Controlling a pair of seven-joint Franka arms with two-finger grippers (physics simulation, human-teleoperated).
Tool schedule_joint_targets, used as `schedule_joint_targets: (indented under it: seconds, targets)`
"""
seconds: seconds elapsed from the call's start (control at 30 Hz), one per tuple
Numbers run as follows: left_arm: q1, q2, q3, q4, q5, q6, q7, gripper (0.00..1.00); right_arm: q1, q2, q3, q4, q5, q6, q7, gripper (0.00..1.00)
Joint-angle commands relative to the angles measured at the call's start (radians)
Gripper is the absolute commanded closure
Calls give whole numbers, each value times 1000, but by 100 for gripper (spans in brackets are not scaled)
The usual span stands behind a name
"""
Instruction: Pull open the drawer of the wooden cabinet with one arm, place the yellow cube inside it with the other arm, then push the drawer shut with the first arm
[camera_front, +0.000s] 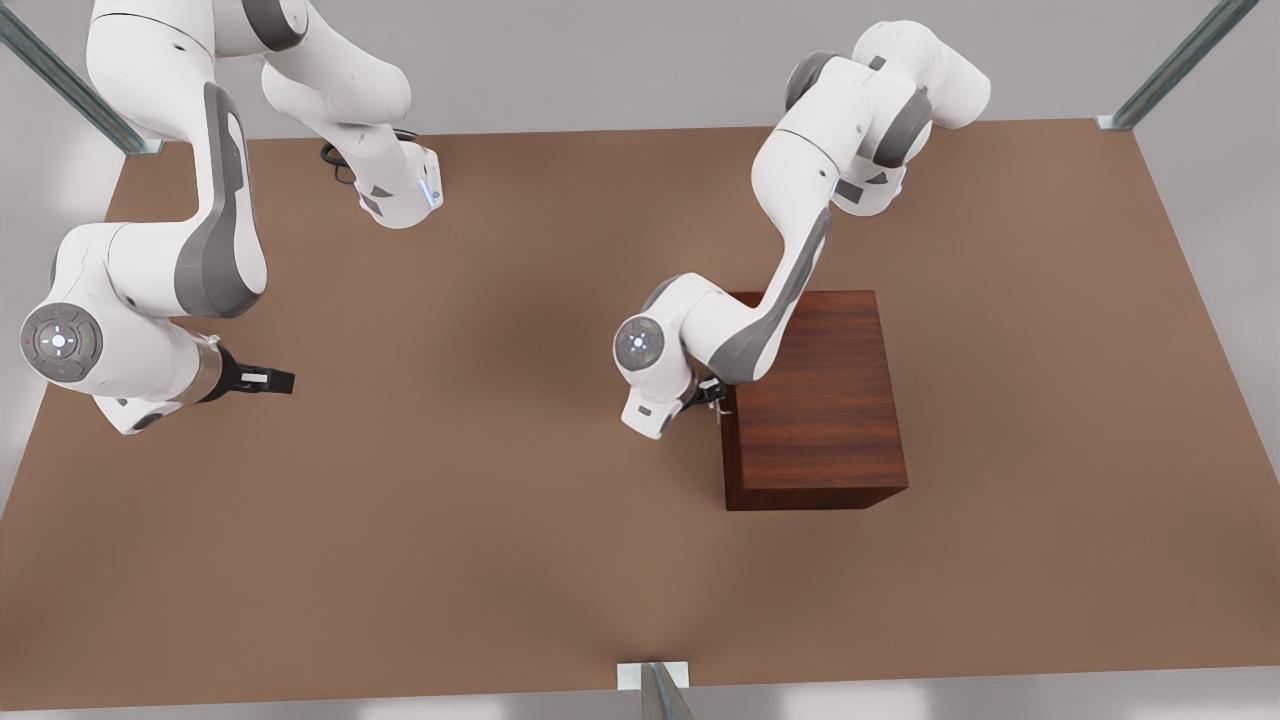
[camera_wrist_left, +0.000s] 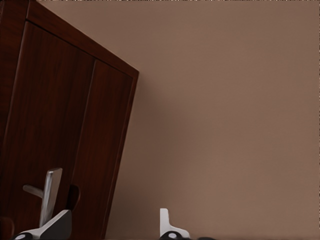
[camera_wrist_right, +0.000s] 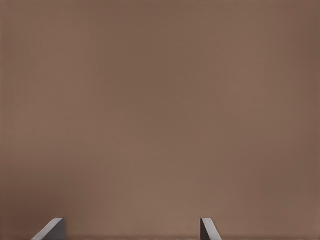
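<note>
The left gripper (camera_front: 712, 398) sits right at the wooden cabinet (camera_front: 815, 400), on the face that looks toward the front view's left, where the drawer (camera_wrist_left: 55, 135) front is. In the left wrist view the silver bar handle (camera_wrist_left: 49, 192) is beside one fingertip while the other finger (camera_wrist_left: 169, 226) stands well off to the side over bare table, so the jaws are spread wide and grasp nothing yet; the handle is near one finger, not centred between them. The drawer looks shut, flush with the cabinet's front. Judgement: this is the approach for the pull, and the arm comes in low and sideways because the handle is on the vertical face; it likely needs to shift so the bar falls between the fingers before closing. The right gripper (camera_front: 268, 380) waits well apart on the front view's left, held high above the brown table (camera_front: 500, 520); the right wrist view has its two fingertips (camera_wrist_right: 50, 229) set wide apart over plain tabletop, released and empty, probably parked out of the way until the drawer is open. The yellow cube's position cannot be told from these views, so placing has not begun
</note>
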Motion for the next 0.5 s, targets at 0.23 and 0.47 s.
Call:
schedule_joint_targets:
  seconds: [0.23, 0.47]
  targets:
    - [536, -831, -11, -644, -163, 73, 898, 0, 0, -1, 0, 0, 2, 1, -13, 0]
    - [520, -773, -25, -517, -167, -11, 952, 0, 0, -1, 0, 0, 4, -1, -13, 0]
